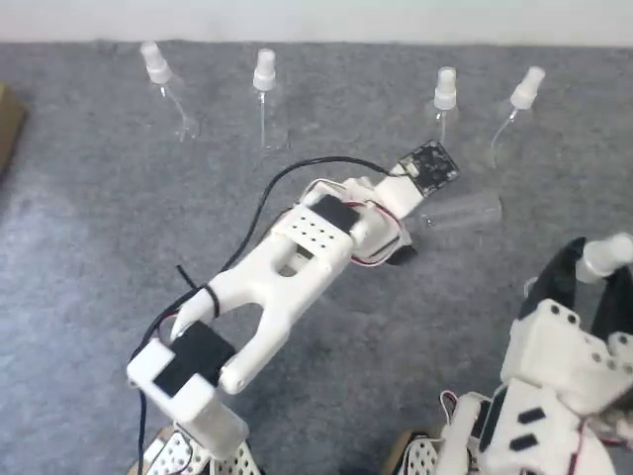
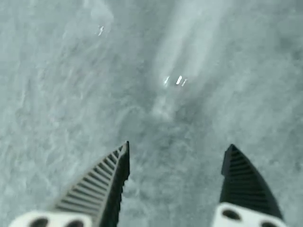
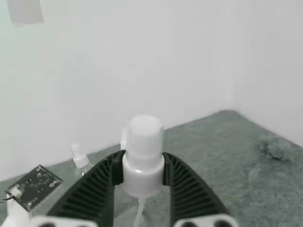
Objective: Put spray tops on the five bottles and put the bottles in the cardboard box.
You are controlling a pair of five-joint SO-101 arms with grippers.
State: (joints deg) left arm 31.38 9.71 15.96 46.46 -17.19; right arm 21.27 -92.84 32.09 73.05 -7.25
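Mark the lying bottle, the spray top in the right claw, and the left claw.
lying bottle [image 1: 463, 211], high view, clear body.
spray top [image 3: 143, 142], right wrist view, white cap.
left claw [image 2: 179, 148], left wrist view, midway between fingertips.

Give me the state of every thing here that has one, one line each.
back-row bottles: upright, spray tops on.
fifth bottle: lying on its side, no top seen on it.
spray top: upright, clamped, off any bottle.
left gripper: open, above the fifth bottle.
right gripper: shut on the spray top.
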